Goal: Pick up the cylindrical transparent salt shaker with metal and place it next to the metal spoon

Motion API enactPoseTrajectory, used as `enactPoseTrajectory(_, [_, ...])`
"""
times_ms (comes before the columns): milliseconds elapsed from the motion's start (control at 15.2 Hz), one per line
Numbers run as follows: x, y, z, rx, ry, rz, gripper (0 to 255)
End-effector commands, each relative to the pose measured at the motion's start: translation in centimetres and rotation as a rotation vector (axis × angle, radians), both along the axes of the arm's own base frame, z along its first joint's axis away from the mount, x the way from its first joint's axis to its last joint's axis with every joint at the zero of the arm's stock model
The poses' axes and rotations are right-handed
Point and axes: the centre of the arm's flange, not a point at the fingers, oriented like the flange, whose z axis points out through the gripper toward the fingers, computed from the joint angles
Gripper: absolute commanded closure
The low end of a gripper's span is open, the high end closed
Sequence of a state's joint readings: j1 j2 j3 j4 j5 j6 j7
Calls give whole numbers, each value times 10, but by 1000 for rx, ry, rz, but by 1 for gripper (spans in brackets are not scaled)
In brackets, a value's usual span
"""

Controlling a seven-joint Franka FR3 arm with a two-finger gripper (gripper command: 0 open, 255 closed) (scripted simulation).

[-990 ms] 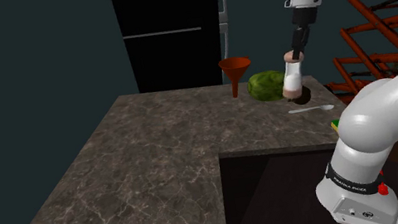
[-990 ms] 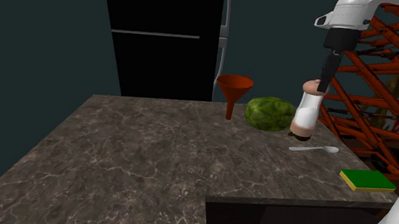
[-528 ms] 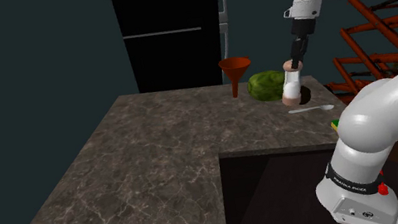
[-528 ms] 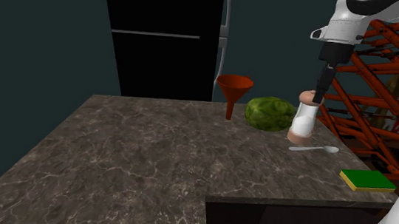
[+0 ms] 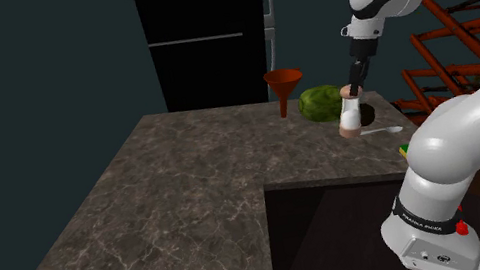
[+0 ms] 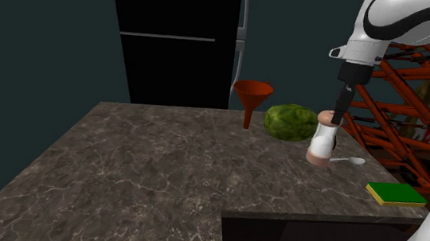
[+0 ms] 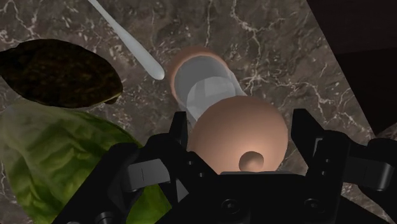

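One salt shaker (image 6: 323,139), near-upright, cap up

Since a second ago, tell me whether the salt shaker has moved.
Yes: the salt shaker has dropped lower and shifted left in the shoulder view, nearer the funnel.

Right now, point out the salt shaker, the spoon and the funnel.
salt shaker (image 6: 323,141): second exterior view, clear middle of its body.
spoon (image 6: 354,161): second exterior view, its bowl end.
funnel (image 6: 253,93): second exterior view, its cone.

Transparent, copper-capped salt shaker (image 7: 205,86); matt, veined stone counter (image 5: 170,212).
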State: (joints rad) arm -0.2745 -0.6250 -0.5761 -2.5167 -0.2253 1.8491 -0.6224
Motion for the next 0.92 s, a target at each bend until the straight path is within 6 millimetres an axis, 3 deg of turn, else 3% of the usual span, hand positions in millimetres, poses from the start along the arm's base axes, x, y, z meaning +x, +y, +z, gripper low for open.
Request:
enactPoseTrajectory(0, [0,-1,-11,0,-1,0,255])
enactPoseTrajectory(264, [0,-1,-36,0,-1,0,255])
enactPoseTrajectory(792, [0,-1,-36,0,-1,0,255])
enactPoseTrajectory(858, [0,-1,-36,0,-1,0,0])
